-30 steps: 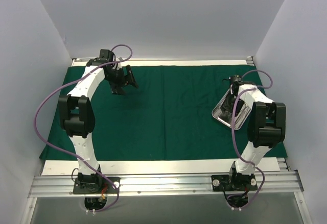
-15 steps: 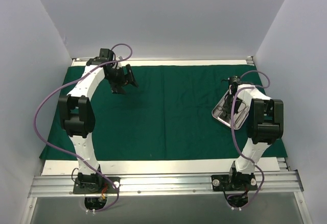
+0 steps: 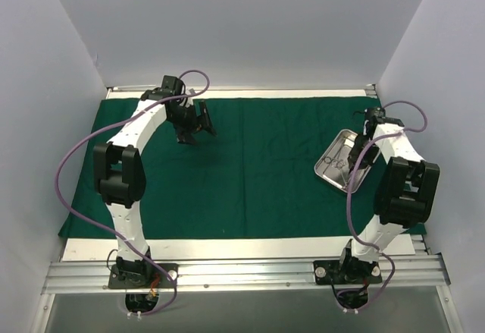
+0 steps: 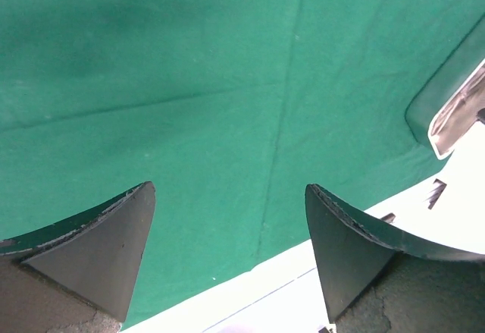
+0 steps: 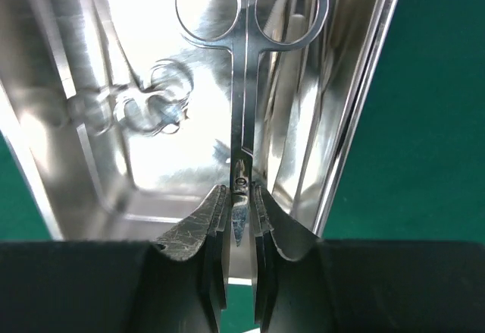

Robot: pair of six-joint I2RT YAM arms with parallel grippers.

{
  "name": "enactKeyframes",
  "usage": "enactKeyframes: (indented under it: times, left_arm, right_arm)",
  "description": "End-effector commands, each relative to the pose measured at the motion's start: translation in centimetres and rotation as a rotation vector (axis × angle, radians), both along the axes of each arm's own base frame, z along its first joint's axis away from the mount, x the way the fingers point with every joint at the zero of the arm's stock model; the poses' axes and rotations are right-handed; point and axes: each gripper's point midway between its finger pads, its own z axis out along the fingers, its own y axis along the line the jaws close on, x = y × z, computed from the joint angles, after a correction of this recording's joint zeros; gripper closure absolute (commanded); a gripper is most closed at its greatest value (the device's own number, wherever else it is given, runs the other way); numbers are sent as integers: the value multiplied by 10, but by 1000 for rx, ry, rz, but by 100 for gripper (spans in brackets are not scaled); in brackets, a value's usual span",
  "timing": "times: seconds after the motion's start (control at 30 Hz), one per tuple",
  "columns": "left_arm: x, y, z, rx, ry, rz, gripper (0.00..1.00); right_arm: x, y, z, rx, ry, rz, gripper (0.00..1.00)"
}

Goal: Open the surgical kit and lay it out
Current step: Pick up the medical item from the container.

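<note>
The dark green cloth [image 3: 258, 174] lies spread flat over the table. The shiny steel tray [image 3: 327, 155] sits on its right side, skewed. My right gripper [image 3: 355, 164] hangs over the tray. In the right wrist view my right gripper [image 5: 241, 196] is shut on the blade end of the silver ring-handled scissors [image 5: 244, 113], whose rings point away over the tray floor [image 5: 114, 83]. My left gripper [image 3: 197, 126] is open and empty above the cloth's far left part. In the left wrist view my left gripper [image 4: 229, 190] shows only cloth [image 4: 189, 60] between its fingers, with the tray [image 4: 457, 109] at the right edge.
Bare white table [image 3: 242, 247] runs along the cloth's near edge, in front of the aluminium rail [image 3: 242, 272]. White walls [image 3: 45, 83] close in the left, back and right. Purple cables [image 3: 68, 174] loop beside both arms.
My right wrist has swung right and farther back, uncovering more of the tray. My left gripper has shifted a little to the right, still open.
</note>
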Motion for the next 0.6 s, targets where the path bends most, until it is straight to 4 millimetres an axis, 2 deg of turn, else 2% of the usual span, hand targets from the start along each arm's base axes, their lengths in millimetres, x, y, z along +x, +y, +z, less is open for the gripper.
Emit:
enactKeyframes:
  times: [0.0,0.13,0.37,0.43,0.5,0.53,0.57]
  left_arm:
    - [2,-12,41,-41,-106,-7,11]
    - [-4,-27,50,-73,-120,-54,11]
    - [-14,-69,59,-252,-114,-157,8]
    - [-16,-75,58,-262,-113,-166,7]
    - [-18,-83,61,-284,-119,-181,7]
    - [-18,-84,62,-294,-116,-182,7]
    - [-19,-86,63,-306,-113,-185,7]
  right_arm:
    - [-1,11,36,27,-67,84,100]
    - [3,16,48,37,-114,123,100]
    - [13,58,71,126,-206,224,100]
    - [14,76,82,157,-246,266,100]
    - [12,105,90,216,-271,346,100]
    - [11,114,92,233,-272,376,100]
    - [7,134,93,250,-266,434,100]
